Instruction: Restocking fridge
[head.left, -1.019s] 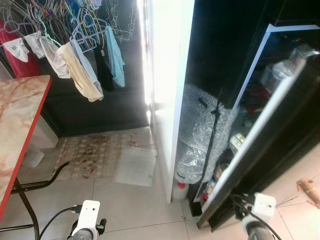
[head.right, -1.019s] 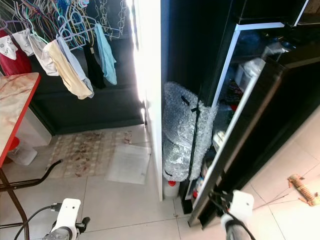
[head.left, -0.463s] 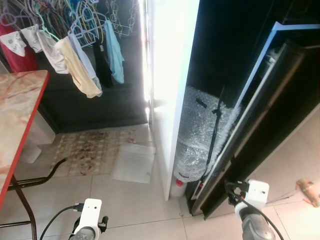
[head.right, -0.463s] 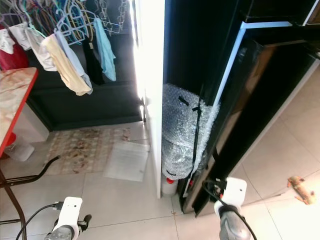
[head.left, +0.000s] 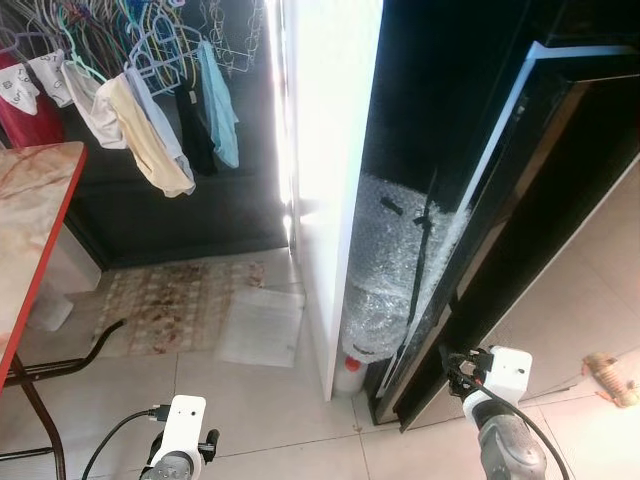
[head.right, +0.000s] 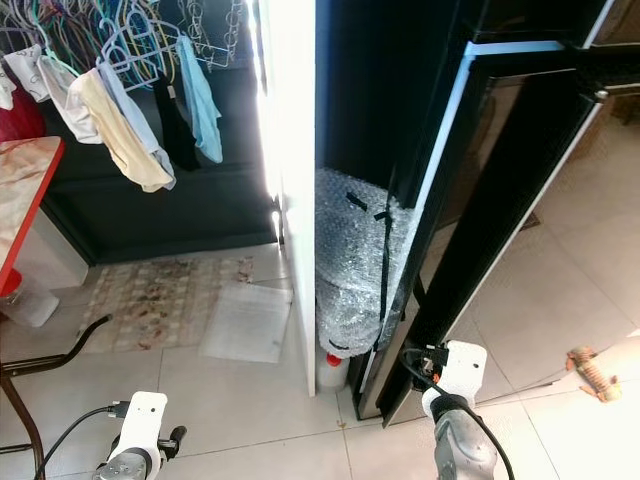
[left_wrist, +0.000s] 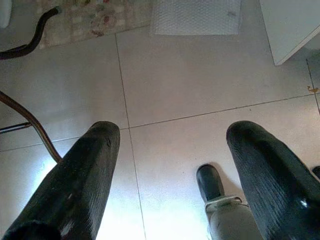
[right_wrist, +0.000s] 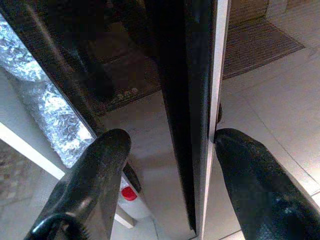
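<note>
I am standing at the tall black fridge door (head.right: 500, 200), nearly closed beside the bubble-wrapped bundle (head.right: 350, 260). My right gripper (right_wrist: 165, 185), fingers spread, is straddling the door's edge, possibly touching; a sideways pull could jam it. My left gripper (left_wrist: 170, 175) is hanging open over the floor tiles (left_wrist: 200, 65).

The fridge door (head.right: 500, 200) is a tall, glossy black panel with a pale edge strip, standing upright and nearly shut against the black fridge body (head.left: 420, 90). Its upright side edge (right_wrist: 192, 125) runs straight between the right gripper's (right_wrist: 167, 150) spread jaws, one finger on either face; whether either finger actually touches the panel is hard to judge. Just beyond the jaws, in the narrow gap beside the door, stands a bubble-wrapped bundle (head.right: 350, 260) strapped with black tape.
</note>
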